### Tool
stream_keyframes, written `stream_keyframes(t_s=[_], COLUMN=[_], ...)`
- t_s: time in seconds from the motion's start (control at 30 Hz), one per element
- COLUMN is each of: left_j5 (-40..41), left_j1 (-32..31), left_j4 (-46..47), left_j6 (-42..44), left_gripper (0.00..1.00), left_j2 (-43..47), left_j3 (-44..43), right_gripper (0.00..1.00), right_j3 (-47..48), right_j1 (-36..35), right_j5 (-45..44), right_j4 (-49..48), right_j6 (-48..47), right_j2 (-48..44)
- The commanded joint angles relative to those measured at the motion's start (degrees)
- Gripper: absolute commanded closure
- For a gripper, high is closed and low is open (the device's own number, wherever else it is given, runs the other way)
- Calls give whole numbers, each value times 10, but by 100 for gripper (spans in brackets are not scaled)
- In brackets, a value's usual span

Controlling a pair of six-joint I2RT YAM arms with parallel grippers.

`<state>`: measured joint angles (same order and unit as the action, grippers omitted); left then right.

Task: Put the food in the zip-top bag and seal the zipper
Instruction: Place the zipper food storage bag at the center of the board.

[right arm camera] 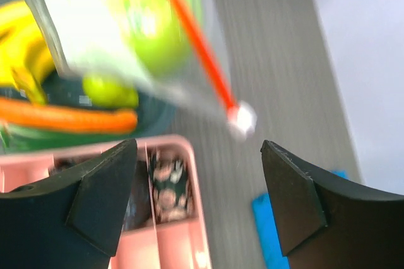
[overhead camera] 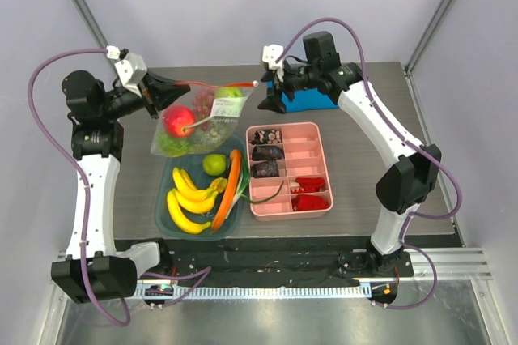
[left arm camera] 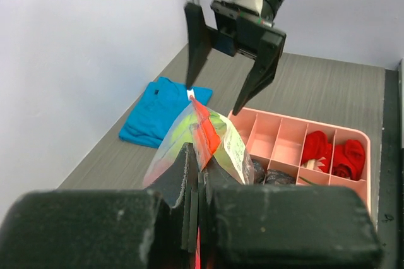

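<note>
Above grey table (overhead camera: 352, 175), pinching zipper (overhead camera: 218, 84) in shut left gripper (overhead camera: 180, 83) to hang zip-top bag (overhead camera: 202, 118) of food (overhead camera: 180, 121), right gripper (left arm camera: 213, 96) gaping near free end

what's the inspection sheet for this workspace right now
surface: dark wood-grain table
job's things: zip-top bag hangs from its mouth, red fruit and green apple inside; zipper slightly wavy, seal cannot be told
clutter: teal bin with bananas, lime, carrot; pink tray; blue cloth
grippers: left pincer shut on zipper end; right pincer open by the zipper's white-tipped end, not gripping
cables: purple cable looped along each arm
surroundings: pale walls, metal frame posts
</note>
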<state>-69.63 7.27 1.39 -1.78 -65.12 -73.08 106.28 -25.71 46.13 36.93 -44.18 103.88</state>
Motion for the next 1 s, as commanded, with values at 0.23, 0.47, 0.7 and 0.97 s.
stream_keyframes(t_s=[0.23, 0.47, 0.7, 0.97], left_j5=[-48, -46, -51, -4], left_j1=[-12, -31, -32, -33], left_j4=[55, 55, 56, 54], left_j6=[-26, -30, -30, -51], left_gripper=[100, 100, 100, 89], left_j2=[9, 11, 11, 5], left_j3=[-20, -16, -11, -12], right_gripper=[14, 32, 83, 99], right_j3=[76, 94, 98, 124], right_j1=[-98, -135, -144, -125], right_j5=[10, 19, 41, 9], right_j4=[-142, -143, -114, -104], right_j6=[125, 122, 116, 227], right_j2=[-41, -13, -13, -4])
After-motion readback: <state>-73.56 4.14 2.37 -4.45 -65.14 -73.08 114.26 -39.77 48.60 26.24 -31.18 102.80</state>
